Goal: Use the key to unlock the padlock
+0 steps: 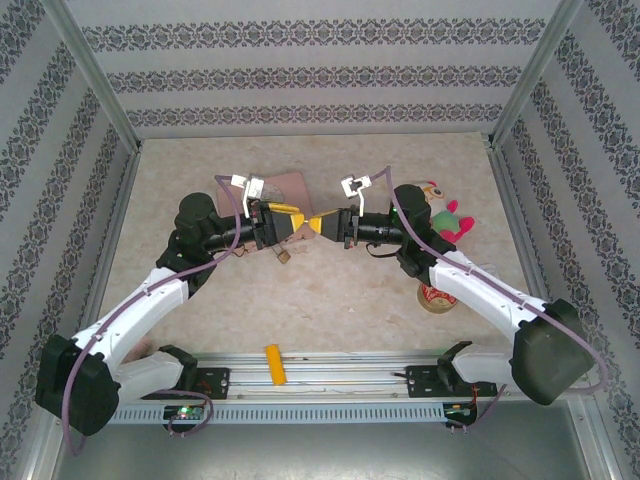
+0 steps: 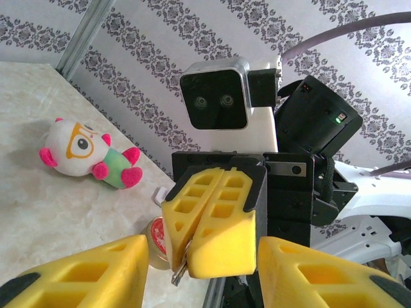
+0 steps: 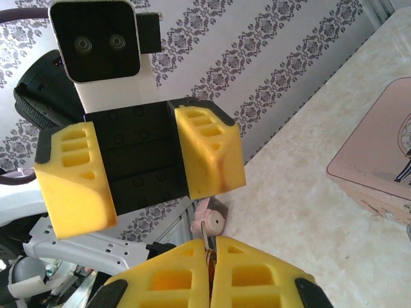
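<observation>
Two wrist views differ. The left shows my right jaws clamped on the key point(image 2: 179, 274), which pokes out below them. The right shows my left jaws apart.

Pink tin point(image 1: 292, 186): flat on the beige table point(image 1: 330, 310), just beyond the left gripper point(image 1: 299, 224).
Plush toy point(image 1: 450, 215), white with pink limbs and a green body: lying well to the right of the right gripper point(image 1: 325, 226).
Round can point(image 1: 436, 297) with red marking: upright, nearer than the right gripper and to its right.
Yellow oblong block point(image 1: 274, 364): on the front rail point(image 1: 350, 372), well short of both grippers.
</observation>
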### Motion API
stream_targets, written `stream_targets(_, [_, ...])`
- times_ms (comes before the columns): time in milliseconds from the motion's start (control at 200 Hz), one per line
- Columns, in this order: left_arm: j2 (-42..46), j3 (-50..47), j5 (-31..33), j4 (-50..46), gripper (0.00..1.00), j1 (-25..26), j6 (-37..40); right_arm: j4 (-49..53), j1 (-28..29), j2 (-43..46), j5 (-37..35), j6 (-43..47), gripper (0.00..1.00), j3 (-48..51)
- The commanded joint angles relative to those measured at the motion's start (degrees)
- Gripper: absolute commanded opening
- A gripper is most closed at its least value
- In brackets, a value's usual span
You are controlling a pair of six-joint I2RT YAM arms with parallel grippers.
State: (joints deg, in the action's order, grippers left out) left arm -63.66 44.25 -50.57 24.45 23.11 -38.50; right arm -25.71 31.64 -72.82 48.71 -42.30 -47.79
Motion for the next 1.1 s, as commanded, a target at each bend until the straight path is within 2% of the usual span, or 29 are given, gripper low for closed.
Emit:
stream_targets(0, [1.3, 0.1, 0.1, -3.3, 0.47, -0.4, 3.6, -3.8, 0.5, -0.5, 1.5, -0.8, 0.0, -1.3])
stream_targets(520, [0.8, -0.7, -0.5, -3.1, 0.24, -0.4, 4.9, -4.5, 1.2, -0.8, 1.3, -1.4, 0.0, -1.8])
stream_targets(949, [-0.4, -1.2, -1.5, 0.1, 0.21, -0.4, 3.5, -4.8, 2.1, -1.7, 1.7, -1.7, 0.0, -2.8])
stream_targets(1094, [-0.6, -1.3, -1.9, 0.8, 0.16, -0.4, 3.2, -4.9, 2.3, -2.0, 1.7, -1.7, 0.0, -2.8])
